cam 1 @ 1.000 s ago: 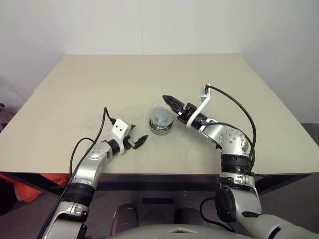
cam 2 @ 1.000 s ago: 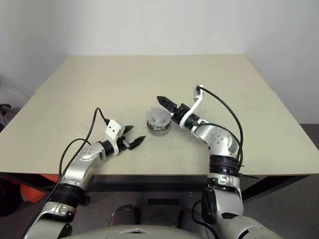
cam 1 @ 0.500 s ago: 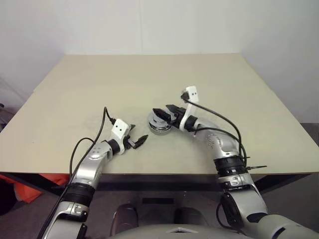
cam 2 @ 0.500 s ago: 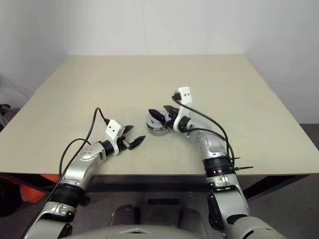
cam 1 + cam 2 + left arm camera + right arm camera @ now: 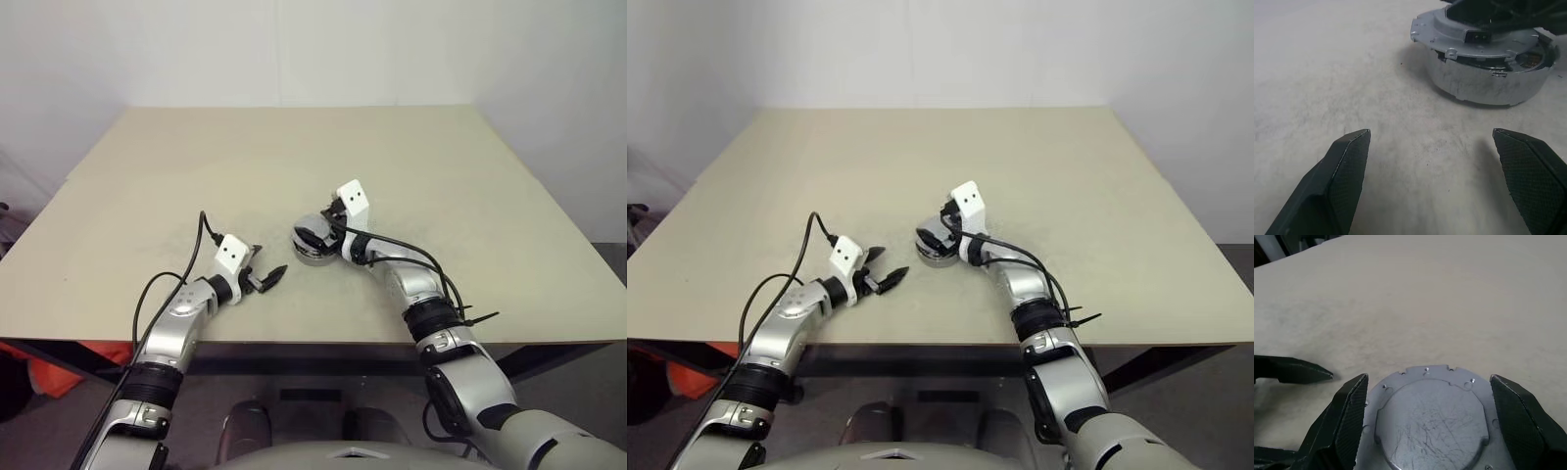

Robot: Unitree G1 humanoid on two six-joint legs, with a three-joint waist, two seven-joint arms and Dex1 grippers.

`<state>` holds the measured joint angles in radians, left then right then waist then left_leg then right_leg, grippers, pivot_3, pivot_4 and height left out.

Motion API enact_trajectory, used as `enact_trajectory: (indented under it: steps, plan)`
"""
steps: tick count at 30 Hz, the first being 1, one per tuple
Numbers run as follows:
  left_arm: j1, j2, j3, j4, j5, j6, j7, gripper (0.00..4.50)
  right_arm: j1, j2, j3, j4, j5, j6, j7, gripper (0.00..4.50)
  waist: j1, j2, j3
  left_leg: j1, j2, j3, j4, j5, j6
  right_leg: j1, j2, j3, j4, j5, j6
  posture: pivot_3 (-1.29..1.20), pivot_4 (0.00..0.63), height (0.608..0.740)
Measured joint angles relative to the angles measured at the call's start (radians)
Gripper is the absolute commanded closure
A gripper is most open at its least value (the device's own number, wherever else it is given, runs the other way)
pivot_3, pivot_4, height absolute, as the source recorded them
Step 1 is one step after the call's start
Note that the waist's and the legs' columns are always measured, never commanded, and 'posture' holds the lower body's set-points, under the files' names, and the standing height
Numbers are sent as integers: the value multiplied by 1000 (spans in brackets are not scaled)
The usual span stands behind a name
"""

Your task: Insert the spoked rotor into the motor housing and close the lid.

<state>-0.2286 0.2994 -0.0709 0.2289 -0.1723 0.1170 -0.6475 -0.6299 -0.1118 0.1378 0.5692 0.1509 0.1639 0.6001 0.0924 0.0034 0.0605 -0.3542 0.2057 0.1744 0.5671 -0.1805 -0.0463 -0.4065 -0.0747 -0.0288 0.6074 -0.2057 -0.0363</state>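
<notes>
Grey lid [image 5: 1432, 423] scratched, askew on motor housing [image 5: 1488, 83]

The lid [image 5: 1431, 423] is scratched silver-grey, the motor housing [image 5: 1488, 81] pale grey with copper glints, on a plain beige worktop [image 5: 294, 157].

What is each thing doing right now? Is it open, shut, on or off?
Smooth round silver-grey lid: lying on top of the housing, a bit crooked, a gap at one side.
Round grey metal motor housing: standing on the table, copper showing through the gap.
Left gripper: open, holding nothing, on the table near the housing.
Right gripper: open, a finger on each side of the lid.
Beige table: flat.
</notes>
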Motion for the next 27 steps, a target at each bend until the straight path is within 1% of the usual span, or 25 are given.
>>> enact_trajectory:
  steps: [3, 6, 8, 9, 16, 21, 27]
  plan:
    - [1, 0, 0, -1, 0, 0, 2, 246, 0, -2, 14, 17, -30, -32, 6, 30, 0, 0, 0, 0, 0, 0, 0, 0, 0, 0, 0, 0, 0, 0, 0, 0, 0, 740]
    - [1, 1, 0, -1, 0, 1, 2, 246, 0, -5, 26, 32, -62, -74, 4, 624, 0, 0, 0, 1, 0, 0, 1, 0, 0, 1, 0, 0, 0, 0, 0, 0, 0, 740]
    - [1, 2, 1, -1, 0, 1, 2, 246, 0, -7, 32, 41, -83, -99, 4, 1294, 0, 0, 0, 2, 0, 0, 1, -1, 1, 1, 0, 0, 0, 0, 0, 0, 0, 740]
    - [1, 2, 1, -1, 0, 1, 2, 246, 0, -7, 32, 43, -88, -104, 3, 1386, -1, 0, 0, 2, 0, 0, 1, -1, 2, 2, 0, 0, 0, 0, 0, 0, 0, 740]
    - [1, 3, 1, -1, 0, 1, 3, 246, 0, -10, 19, 43, -83, -98, 11, 1384, 0, 0, 0, 2, 0, 0, 1, -2, 3, 2, 0, 0, 0, 0, 0, 0, 0, 740]
    - [1, 3, 2, -1, 0, 1, 3, 246, -2, -13, -51, 17, 8, 19, 57, 1384, 1, 0, 0, 2, 0, 0, 2, -2, 4, 2, 0, 0, 0, 0, 0, 0, 0, 740]
    - [0, 3, 2, -1, 0, 1, 2, 246, -2, -29, -50, 4, 8, 39, 84, 1384, 3, 0, 0, 1, 0, 0, 2, -3, 4, 2, 0, 0, 0, 0, 0, 0, 0, 740]
